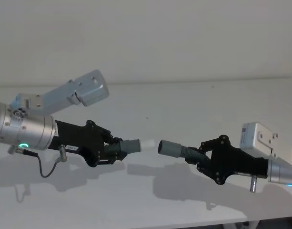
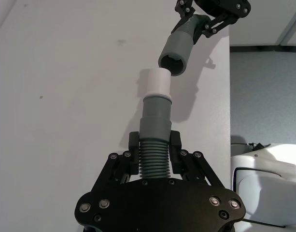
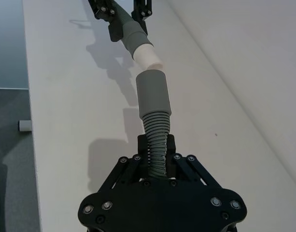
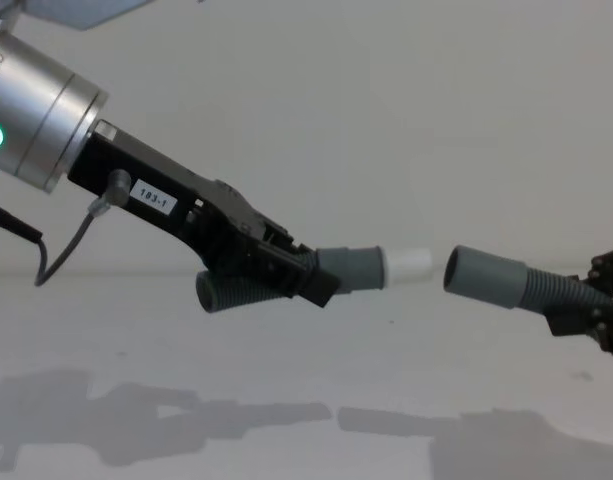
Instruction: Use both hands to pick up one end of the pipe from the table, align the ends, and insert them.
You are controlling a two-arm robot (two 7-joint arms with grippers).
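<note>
ribbed grey hose sits clamped in the left gripper (image 1: 109, 149), its smooth cuff ending in a white stub (image 1: 146, 144). the right gripper (image 1: 201, 156) is clamped on the other ribbed hose piece (image 1: 176, 149), whose hollow cuff faces the stub, just apart, above the matte white table (image 1: 184, 105).

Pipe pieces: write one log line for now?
left gripper: holds white-stub piece | right gripper: holds open-cuff piece | ends: facing, apart, above table

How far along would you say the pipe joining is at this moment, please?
Done: the left claw and right claw each hold a ribbed dark grey hose piece off the matte white table. In hand: the short white stub faces the open smooth grey cuff, a gap between. Left: insertion.
</note>
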